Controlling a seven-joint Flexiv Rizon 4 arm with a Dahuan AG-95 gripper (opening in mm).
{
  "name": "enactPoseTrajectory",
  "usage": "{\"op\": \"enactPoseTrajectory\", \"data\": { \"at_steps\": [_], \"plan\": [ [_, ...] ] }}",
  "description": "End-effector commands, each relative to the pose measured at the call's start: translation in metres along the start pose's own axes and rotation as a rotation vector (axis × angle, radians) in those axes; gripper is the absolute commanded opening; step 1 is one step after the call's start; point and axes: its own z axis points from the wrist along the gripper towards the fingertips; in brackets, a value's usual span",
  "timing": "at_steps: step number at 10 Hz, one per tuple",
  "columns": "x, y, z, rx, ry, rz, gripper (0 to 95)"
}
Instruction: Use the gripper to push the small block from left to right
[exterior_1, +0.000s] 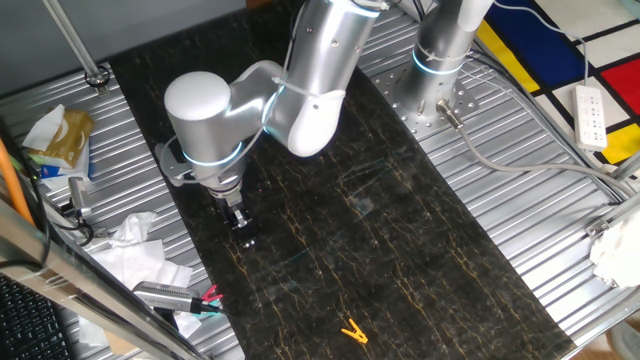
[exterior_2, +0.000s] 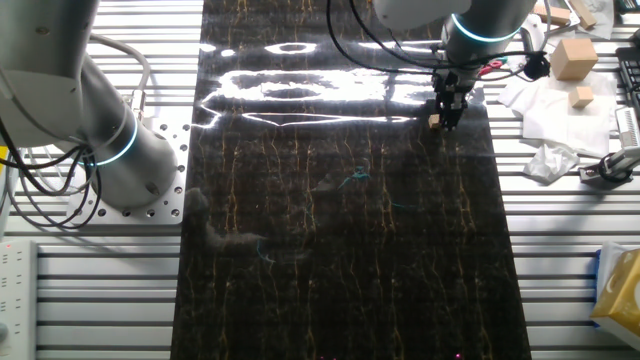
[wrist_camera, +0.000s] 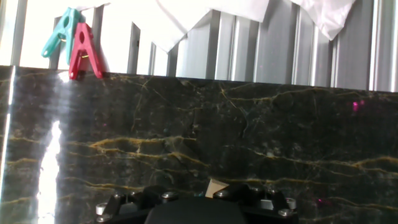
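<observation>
The gripper (exterior_1: 244, 236) is the narrow black tip of the silver-grey arm with a cyan ring. It stands upright with its tip down on the black marbled mat (exterior_1: 400, 240), near the mat's left edge in one fixed view. In the other fixed view the gripper (exterior_2: 449, 112) looks shut and empty, and the small block (exterior_2: 434, 121), a tiny light-brown cube, sits right against its left side. In the hand view only a corner of the block (wrist_camera: 215, 187) peeks over the gripper's black body (wrist_camera: 199, 202). The block is hidden in the first fixed view.
A yellow-orange clip (exterior_1: 352, 331) lies at the mat's near end. The second arm's bolted base (exterior_1: 432, 88) stands beside the mat. Red (wrist_camera: 85, 52) and teal (wrist_camera: 61, 34) clips, white tissue (exterior_2: 555, 105) and larger wooden blocks (exterior_2: 572, 58) lie just past the mat edge by the gripper.
</observation>
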Motion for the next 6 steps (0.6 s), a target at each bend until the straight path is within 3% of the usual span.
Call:
{"op": "enactPoseTrajectory", "data": {
  "at_steps": [1,6],
  "plan": [
    [-0.0002,0.0010,-0.0015,-0.002,-0.001,0.000,76.0],
    [-0.0024,0.0084,-0.0011,-0.008,-0.002,0.018,76.0]
  ]
}}
